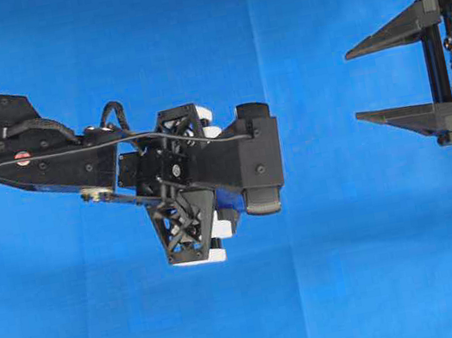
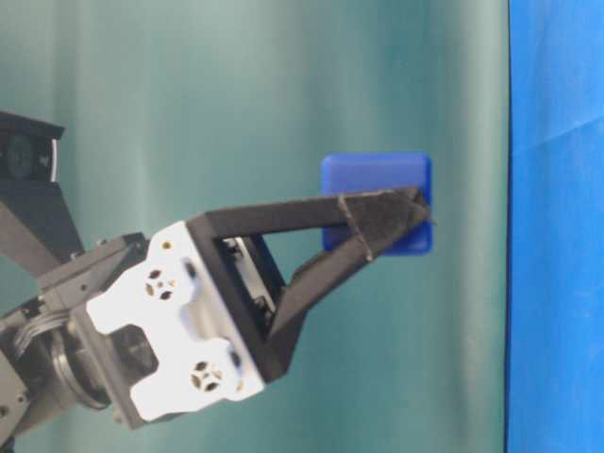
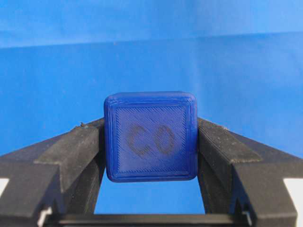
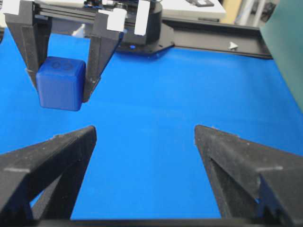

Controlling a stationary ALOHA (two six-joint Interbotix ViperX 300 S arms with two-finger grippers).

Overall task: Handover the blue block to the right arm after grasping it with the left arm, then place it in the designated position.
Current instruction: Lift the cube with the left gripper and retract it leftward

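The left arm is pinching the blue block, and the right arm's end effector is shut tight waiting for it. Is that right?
Not quite. The left end effector does pinch the blue block, but the right end effector is not shut. The right wrist view shows its two fingers spread wide apart with nothing between them, and the overhead view agrees.
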